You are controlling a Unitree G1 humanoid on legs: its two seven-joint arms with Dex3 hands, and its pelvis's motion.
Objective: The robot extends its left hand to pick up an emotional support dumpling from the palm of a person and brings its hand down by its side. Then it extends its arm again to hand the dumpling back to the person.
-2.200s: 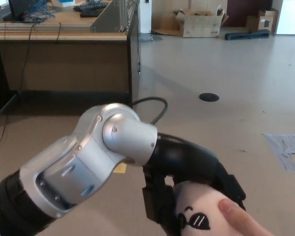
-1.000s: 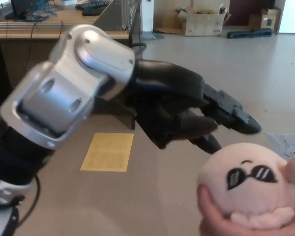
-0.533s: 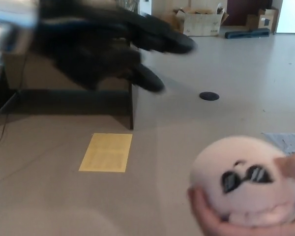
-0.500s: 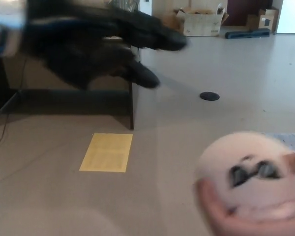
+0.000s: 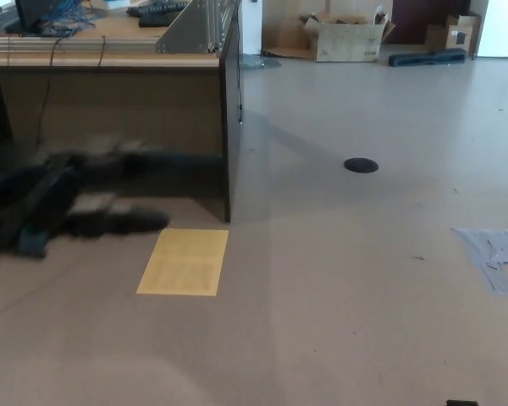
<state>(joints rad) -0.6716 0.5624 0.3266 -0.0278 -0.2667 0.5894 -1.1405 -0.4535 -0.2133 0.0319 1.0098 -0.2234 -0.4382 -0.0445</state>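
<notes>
Head view: blurred left hand, fingers unreadable; cardboard box, contents unclear.

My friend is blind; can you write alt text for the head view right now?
A blurred black robot hand sweeps low at the left, above a beige floor. A yellow sheet lies near a wooden desk; no dumpling or person shows.
</notes>
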